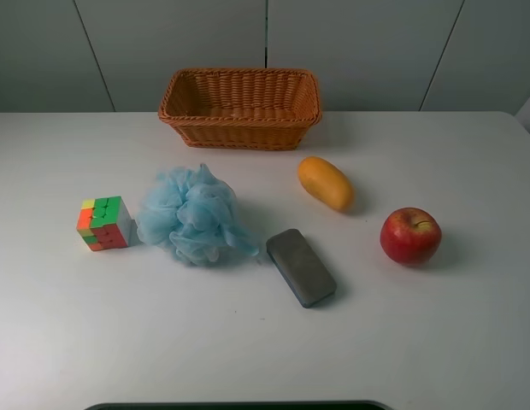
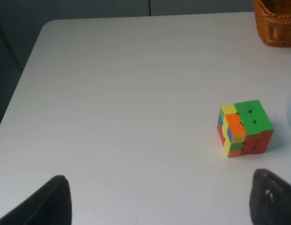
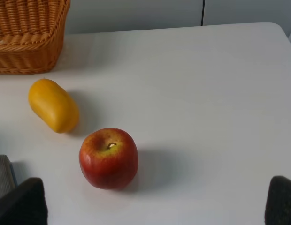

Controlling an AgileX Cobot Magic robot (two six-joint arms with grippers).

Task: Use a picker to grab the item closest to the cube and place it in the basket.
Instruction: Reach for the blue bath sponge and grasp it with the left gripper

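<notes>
A multicoloured cube [image 1: 104, 223] sits on the white table at the left; it also shows in the left wrist view [image 2: 244, 127]. A light blue mesh bath pouf [image 1: 192, 213] lies right beside it, the closest item. A woven wicker basket [image 1: 239, 128] stands at the back centre, with nothing in it. Neither gripper shows in the exterior high view. My left gripper [image 2: 157, 206] is open and empty, hanging back from the cube. My right gripper [image 3: 150, 206] is open and empty, hanging back from the apple.
A yellow mango [image 1: 326, 183] lies right of centre, a red apple [image 1: 410, 235] further right, and a grey block [image 1: 301, 266] to the right of the pouf. The right wrist view shows the mango [image 3: 53, 105], apple [image 3: 108, 158] and a basket corner [image 3: 28, 37].
</notes>
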